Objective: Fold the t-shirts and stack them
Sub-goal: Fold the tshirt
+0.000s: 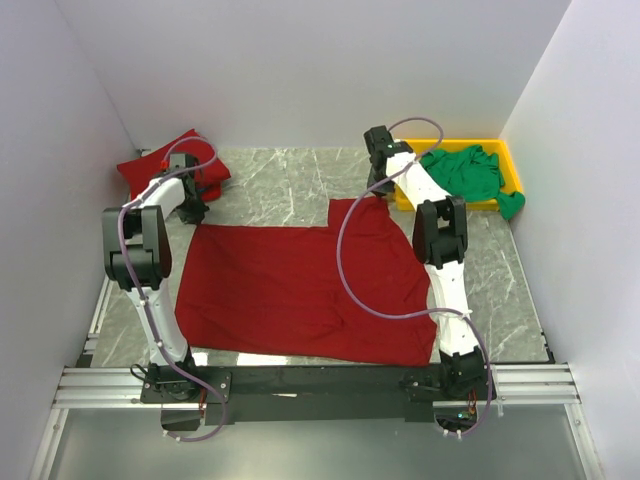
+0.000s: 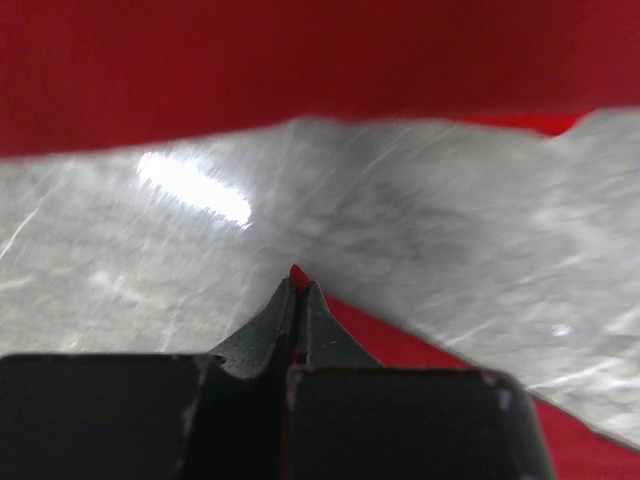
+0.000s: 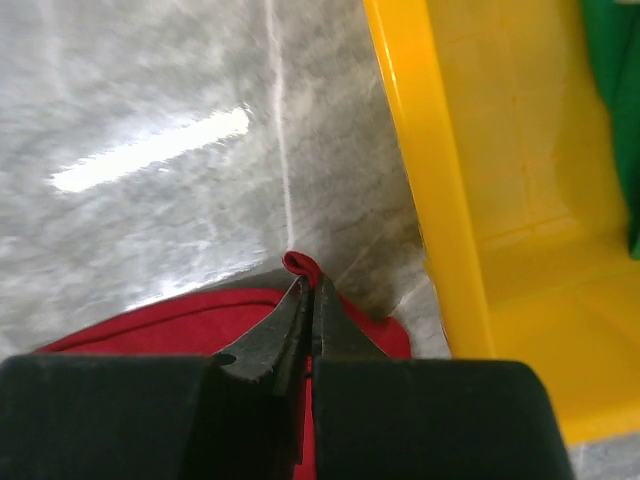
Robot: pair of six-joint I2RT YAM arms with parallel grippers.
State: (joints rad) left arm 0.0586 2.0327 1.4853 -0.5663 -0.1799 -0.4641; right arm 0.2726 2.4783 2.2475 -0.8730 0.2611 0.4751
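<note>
At the far left corner a heap of dark red cloth sat on the marbled tabletop, bunched against the wall; it was probably the stack, parked there to keep it out of the working area.

Just in front of it, the left claw was closed. Its wrist view showed a sliver of red pinched between the fingertips, so it gripped the far left corner of the dark red t-shirt.

That shirt lay spread mostly flat across the middle of the tabletop. Its near hem ran close to the arm bases, and its far right part rose in a flap toward the right claw.

The right claw was likewise clamped shut on a small fold of red cloth poking past its tips, at the shirt's far right corner. With both far corners held, the shirt reached from each claw toward the bases, which suggested the garment was being readied for a fold or a pull to flatten it.

Just right of that claw stood the yellow tray, its wall close by but not touching. A green t-shirt lay crumpled in it, spilling over the right rim and apparently waiting its turn.
</note>
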